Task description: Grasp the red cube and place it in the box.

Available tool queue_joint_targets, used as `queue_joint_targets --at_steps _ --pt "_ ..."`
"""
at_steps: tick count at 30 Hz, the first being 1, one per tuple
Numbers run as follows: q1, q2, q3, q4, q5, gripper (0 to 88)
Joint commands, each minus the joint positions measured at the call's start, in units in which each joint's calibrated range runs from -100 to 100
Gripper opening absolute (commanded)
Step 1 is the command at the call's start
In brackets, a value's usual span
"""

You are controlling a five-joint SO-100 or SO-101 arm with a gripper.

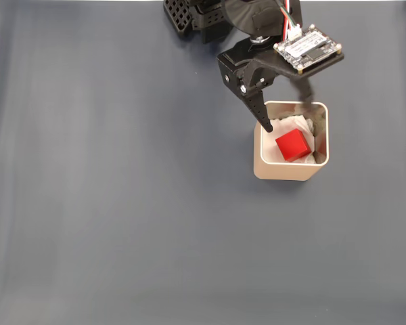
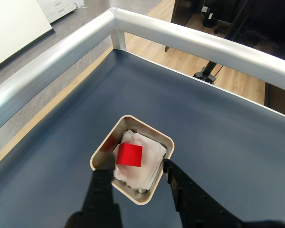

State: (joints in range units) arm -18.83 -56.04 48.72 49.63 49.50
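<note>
- Dark blue-grey matting (image 1: 122, 203) covers the whole work surface; in the wrist view a rounded metal rail (image 2: 194, 42) runs along its edges, with a wooden floor (image 2: 190, 61) beyond.
- Sitting on the mat, right of centre in the fixed view, is the box (image 1: 282, 172) — beige, square, with rounded corners and crumpled white paper (image 2: 149, 154) lining its inside.
- Inside the box lies the red cube (image 1: 292, 145), resting on the paper, roughly in the middle; nothing touches it.
- Above the box's upper rim hangs the gripper (image 1: 284, 122), its black fingers spread apart and holding nothing.
- One fingertip (image 1: 266, 124) points down at the box's left wall in the fixed view.
- From the wrist view the two fingers straddle the near part of the box — the cube (image 2: 129, 155) sits just beyond the gap between them.
</note>
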Motion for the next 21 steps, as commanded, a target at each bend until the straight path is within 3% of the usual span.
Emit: queue_joint_targets --at_steps 1,5,21 --pt "1.1 -1.8 -0.5 -1.3 -0.9 5.2" --pt "3.0 -2.7 -0.3 -1.3 -2.0 0.2" --pt "17.2 -17.7 19.6 -0.8 -2.0 0.2"
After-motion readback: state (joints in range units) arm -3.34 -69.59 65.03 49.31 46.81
